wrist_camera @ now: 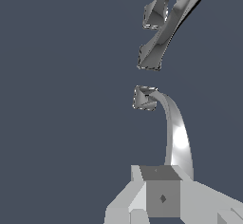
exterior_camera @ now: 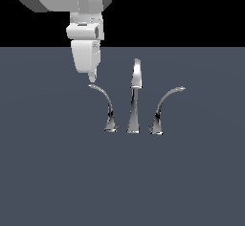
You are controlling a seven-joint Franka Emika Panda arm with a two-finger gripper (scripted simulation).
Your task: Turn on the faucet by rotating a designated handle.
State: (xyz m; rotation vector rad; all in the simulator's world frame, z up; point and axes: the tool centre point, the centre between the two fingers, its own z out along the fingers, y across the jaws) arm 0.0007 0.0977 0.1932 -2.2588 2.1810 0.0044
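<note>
So here the white Panda gripper [exterior_camera: 91, 78] hangs right at the fine curved tip of the slim chrome horn-shaped handle [exterior_camera: 106, 106], the lever that sits on the exterior view's left of the tall straight chrome spout [exterior_camera: 135, 98]. The whole shiny three-piece faucet stands on a flat slate-grey floor [exterior_camera: 48, 172], with the other curved chrome lever [exterior_camera: 164, 106] on the far side of the spout, well away from the gripper.

From the wrist view the handle [wrist_camera: 176, 133] runs from its flared foot straight up to the grey fingertips [wrist_camera: 161, 194], so contact looks made or nearly made. Honestly can't tell whether the claw is apart or pinched; the tips read as one block.

My read: approach isn't done yet, nor is the actual turning. The handle still arcs away from the spout, so the push or sweep around its foot is still to come.
</note>
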